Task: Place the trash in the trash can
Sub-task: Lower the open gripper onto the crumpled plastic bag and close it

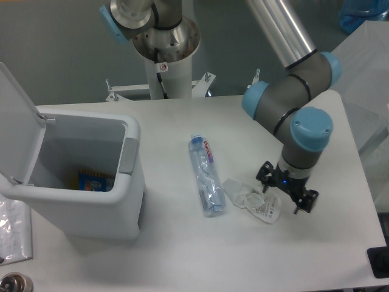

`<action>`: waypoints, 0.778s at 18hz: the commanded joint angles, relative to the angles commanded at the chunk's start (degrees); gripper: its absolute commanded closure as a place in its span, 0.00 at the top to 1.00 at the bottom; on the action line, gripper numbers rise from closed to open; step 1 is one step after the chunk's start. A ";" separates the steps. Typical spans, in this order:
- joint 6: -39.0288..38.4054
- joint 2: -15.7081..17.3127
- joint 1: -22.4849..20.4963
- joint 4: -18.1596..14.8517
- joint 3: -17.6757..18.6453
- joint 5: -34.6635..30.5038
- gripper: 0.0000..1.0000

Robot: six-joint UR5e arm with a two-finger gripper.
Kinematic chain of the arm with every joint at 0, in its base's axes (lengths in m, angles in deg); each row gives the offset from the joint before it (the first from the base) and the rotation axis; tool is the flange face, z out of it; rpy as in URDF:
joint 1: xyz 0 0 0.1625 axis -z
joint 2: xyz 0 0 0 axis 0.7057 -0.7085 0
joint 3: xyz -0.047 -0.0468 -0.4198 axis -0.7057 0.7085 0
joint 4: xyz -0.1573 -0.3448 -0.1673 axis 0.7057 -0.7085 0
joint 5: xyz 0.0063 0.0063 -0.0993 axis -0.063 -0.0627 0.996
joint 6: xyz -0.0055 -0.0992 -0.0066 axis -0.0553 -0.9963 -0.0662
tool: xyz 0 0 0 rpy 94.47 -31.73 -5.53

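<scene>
With its fingers spread apart just above the right edge of the crumpled wrapper point(253, 200), the gripper point(285, 193) should centre over the crumple beside the bottle point(205, 174) before descending and closing.

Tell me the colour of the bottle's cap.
Blue. The bottle lies on the table with its cap at the far end, shown in the fixed camera view.

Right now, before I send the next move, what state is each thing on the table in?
Trash can: lid flipped open, something colourful lies at the bottom.
Bottle: capped, lying on its side on the table, untouched.
Wrapper: crumpled, on the table to the right of the bottle, not gripped.
Gripper: open, empty, at the wrapper's right edge.
</scene>
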 joint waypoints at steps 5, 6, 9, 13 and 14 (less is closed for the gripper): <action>2.65 1.24 0.35 -1.49 1.15 -0.09 1.00; 2.57 1.06 0.44 -1.49 1.24 -0.09 1.00; 1.51 -0.51 2.19 -0.70 0.81 0.00 1.00; -0.07 -1.40 2.37 -0.62 0.45 0.18 1.00; -0.07 -1.40 2.37 -0.53 0.54 0.18 0.99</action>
